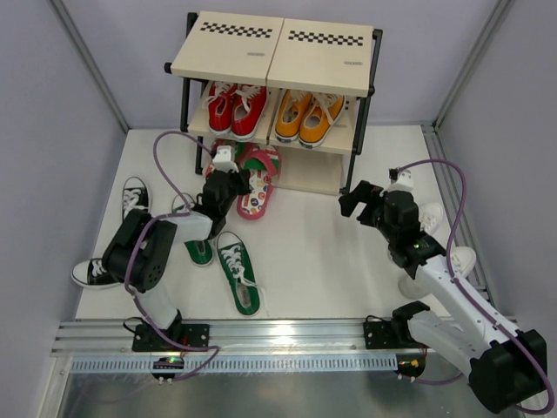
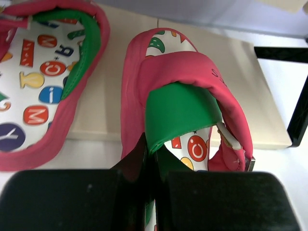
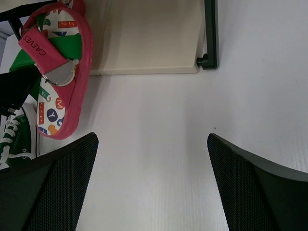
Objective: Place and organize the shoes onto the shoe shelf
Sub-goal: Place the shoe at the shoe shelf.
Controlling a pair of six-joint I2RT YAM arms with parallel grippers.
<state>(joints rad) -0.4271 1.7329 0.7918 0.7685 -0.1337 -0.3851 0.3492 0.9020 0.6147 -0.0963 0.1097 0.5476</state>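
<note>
Counted two green sneakers, two black sneakers and two white shoes, all loose on the floor. There were also two pink flip-flops, with a red pair and an orange pair on the middle tier of the shelf. The flip-flops had pink rims, green strap linings and white soles printed with colourful letters. One lay mostly on the bottom board, and the other was held up with its heel above the floor. The left arm was folded at the elbow and reached forward, and the left claw was clenched on one flip-flop's green strap. The right claw hung spread wide over bare floor near the shelf's corner leg, gripping nothing.
</note>
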